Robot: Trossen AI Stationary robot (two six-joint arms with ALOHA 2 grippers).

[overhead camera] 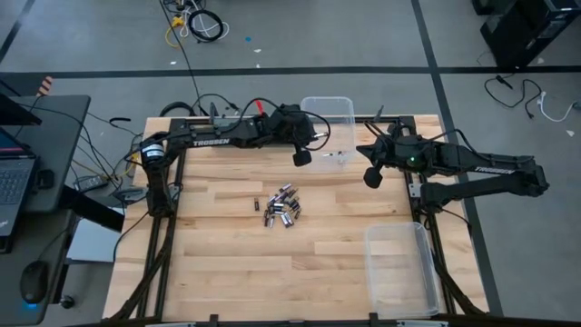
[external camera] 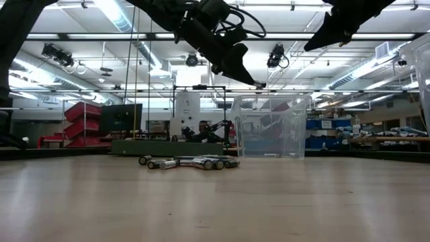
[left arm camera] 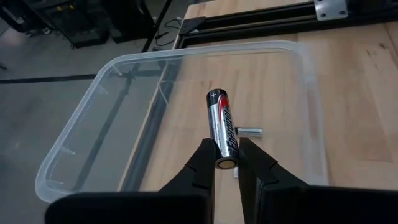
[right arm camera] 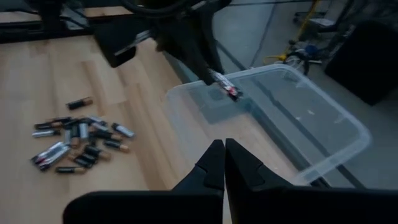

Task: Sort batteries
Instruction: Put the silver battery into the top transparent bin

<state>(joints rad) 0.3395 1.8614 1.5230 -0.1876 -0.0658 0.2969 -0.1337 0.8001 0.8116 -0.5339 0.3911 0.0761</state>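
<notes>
A pile of small silvery and dark batteries (overhead camera: 281, 207) lies on the wooden table's middle, also seen in the right wrist view (right arm camera: 81, 140). My left gripper (left arm camera: 226, 163) hangs over the left rim of a clear plastic bin (left arm camera: 93, 124) at the far edge. It is shut on one silver-and-black battery (left arm camera: 222, 124). Another small battery (left arm camera: 249, 131) lies on the bin's floor. My right gripper (right arm camera: 224, 163) hovers shut and empty to the right of the bin, above the table. My left gripper pinches the battery's rear end (left arm camera: 226, 157) between its two fingers. The fingers slant down toward the right and lie along the battery. Most of its length sticks out past the fingertips (left arm camera: 205, 155). It is lifted clear, tilted nose-down over the bin.
A second clear bin (overhead camera: 399, 268) stands at the table's near right. Black frame rails (overhead camera: 163, 227) run along the table's edges. Bare wood lies around the pile and toward the near left.
</notes>
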